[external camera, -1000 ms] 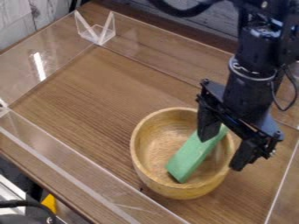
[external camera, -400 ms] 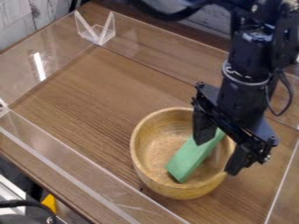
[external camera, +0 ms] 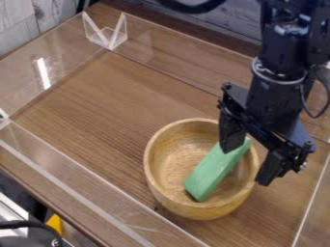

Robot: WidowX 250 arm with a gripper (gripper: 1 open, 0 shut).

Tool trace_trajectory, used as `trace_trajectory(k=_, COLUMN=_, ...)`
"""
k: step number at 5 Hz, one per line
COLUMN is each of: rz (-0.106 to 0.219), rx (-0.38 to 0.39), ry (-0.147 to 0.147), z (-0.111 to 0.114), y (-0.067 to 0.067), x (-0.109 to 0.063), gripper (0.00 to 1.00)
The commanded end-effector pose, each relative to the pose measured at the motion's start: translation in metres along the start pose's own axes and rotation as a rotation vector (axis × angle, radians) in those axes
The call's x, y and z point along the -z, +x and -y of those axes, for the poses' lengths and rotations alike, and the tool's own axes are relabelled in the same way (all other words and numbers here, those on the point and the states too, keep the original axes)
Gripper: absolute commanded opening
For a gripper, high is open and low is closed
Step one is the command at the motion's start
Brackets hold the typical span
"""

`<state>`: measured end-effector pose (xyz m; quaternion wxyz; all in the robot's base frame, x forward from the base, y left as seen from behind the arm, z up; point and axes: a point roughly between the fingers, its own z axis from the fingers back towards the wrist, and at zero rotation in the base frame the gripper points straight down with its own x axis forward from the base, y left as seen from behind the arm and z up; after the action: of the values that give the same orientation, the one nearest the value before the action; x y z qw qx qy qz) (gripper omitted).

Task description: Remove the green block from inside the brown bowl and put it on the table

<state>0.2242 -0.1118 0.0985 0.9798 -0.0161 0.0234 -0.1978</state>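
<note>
The brown bowl (external camera: 165, 177) sits on the table (external camera: 116, 106) at the front right. Inside it the green block (external camera: 215, 173) leans slantwise, its upper end toward the far right rim. My black gripper (external camera: 256, 159) hangs over the bowl's right side, open, with one finger (external camera: 233, 133) just behind the block's upper end and the other finger (external camera: 280, 162) outside it to the right. The fingers straddle that end without closing on it. The block's top tip is partly hidden by the near finger.
Clear acrylic walls (external camera: 52, 58) ring the tabletop. A small clear acrylic stand (external camera: 106, 31) sits at the back left corner. Bare wood stretches left and behind the bowl.
The gripper shifted slightly left and then back right above the bowl, staying open. The block and the bowl have not moved.
</note>
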Motion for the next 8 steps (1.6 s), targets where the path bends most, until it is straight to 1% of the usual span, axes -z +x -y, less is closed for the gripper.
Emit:
trace_trajectory(k=1, rz=0.049, rx=0.001, ry=-0.002, z=-0.002, y=0.01, x=-0.013, gripper=1.0)
trace_trajectory(k=3, rz=0.062, rx=-0.126, ry=-0.004, z=-0.019, y=0.012, x=0.008, gripper=1.0)
trace_trajectory(k=5, rz=0.074, rx=-0.273, ry=-0.009, z=-0.029, y=0.012, x=0.029, gripper=1.0)
trace_trajectory(k=7, rz=0.069, rx=-0.205, ry=-0.018, z=-0.048, y=0.002, x=0.034, gripper=1.0)
trace_trajectory(k=8, rz=0.067, rx=-0.199, ry=-0.02, z=-0.051, y=0.005, x=0.038, gripper=0.0)
